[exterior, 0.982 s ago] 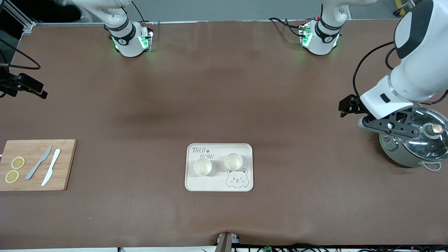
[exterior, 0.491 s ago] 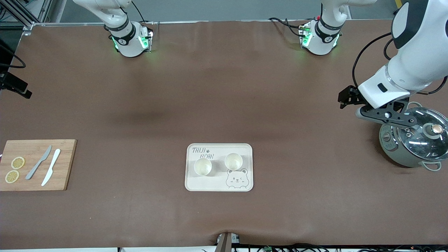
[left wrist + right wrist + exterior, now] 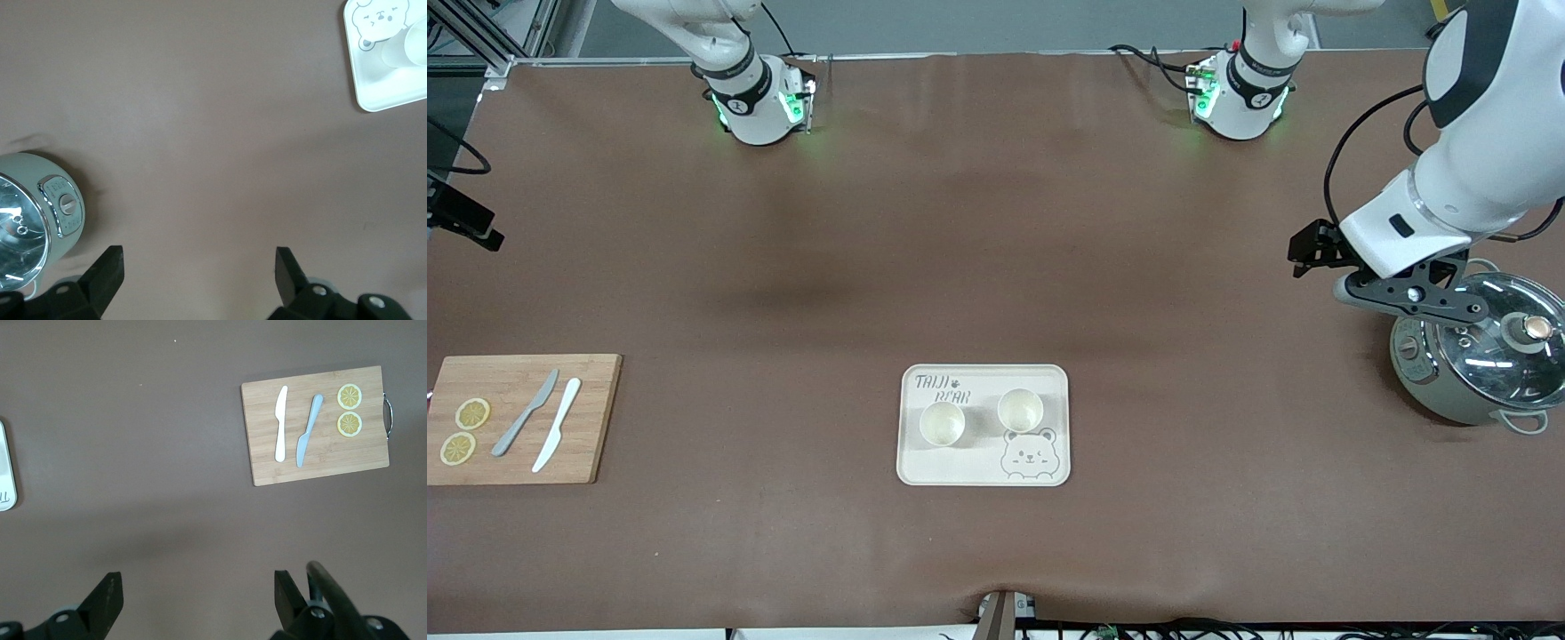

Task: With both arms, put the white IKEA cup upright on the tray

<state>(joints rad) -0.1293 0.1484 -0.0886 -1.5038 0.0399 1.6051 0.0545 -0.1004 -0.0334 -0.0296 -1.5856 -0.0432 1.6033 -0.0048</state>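
Already two white cups stand upright on the tray, side by side with a gap between them: one cup toward my right arm's end, just under the grey lettering, the other cup toward my left arm's end, just above the bear drawing. Both show open mouths and pale, empty insides; neither touches the rim. By my reading the placing is done.

What could go wrong now is mostly my own doing. My left gripper hangs with its fingers spread wide and nothing between them, over bare table right beside the pot with the glass lid; a careless sweep from there could clip the pot or its lid. A return pass low over the tray could tip a cup.

My right gripper is likewise wide open and empty, high over the table, with the cutting board, its two knives and two lemon slices well off.
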